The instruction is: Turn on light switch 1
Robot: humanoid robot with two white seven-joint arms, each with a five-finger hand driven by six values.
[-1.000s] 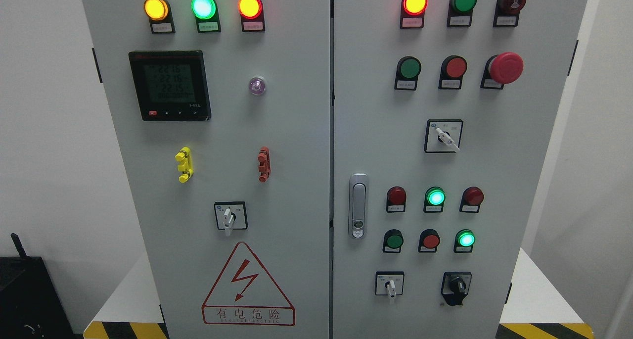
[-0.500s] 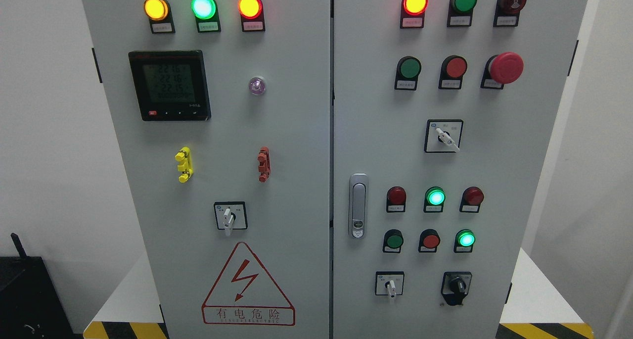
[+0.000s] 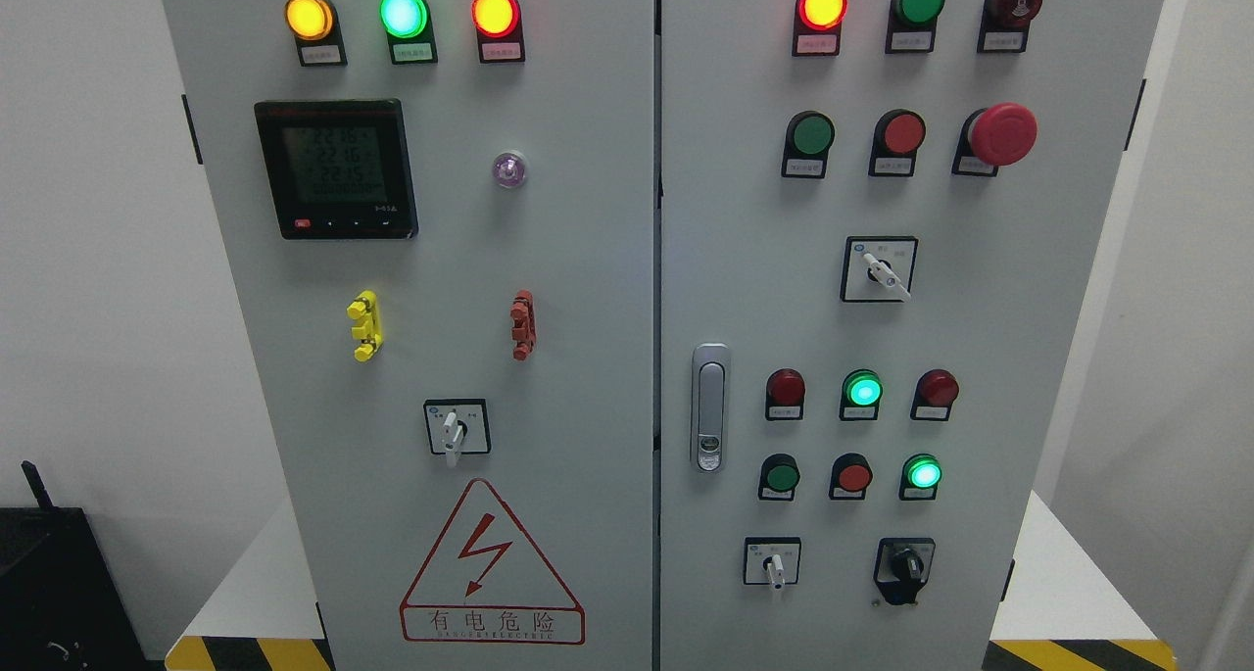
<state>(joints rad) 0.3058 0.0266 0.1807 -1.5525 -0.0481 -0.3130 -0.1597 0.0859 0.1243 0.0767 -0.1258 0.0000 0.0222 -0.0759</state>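
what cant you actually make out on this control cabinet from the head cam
- Small label plates under the lamps and buttons, such as the one under the lit yellow round lamp: print too small to read, so switch 1 cannot be identified.
- Black digital meter: digits too blurred to read surely.
- Black box at lower left: cut off by the picture edge.
- Both robot hands: out of the head view.

Pale grey steel cabinet [image 3: 588, 260]. Top-left round lamps: amber [image 3: 310, 17], green [image 3: 404, 13], red [image 3: 496, 12]. Black-framed meter with green display [image 3: 336, 168]. Yellow plastic clip [image 3: 364, 325]; red plastic clip [image 3: 523, 325]. Red-outlined triangular warning sign with red bolt [image 3: 490, 568]. Red mushroom button [image 3: 1001, 133]. Yellow-and-black striped base edging [image 3: 245, 653].
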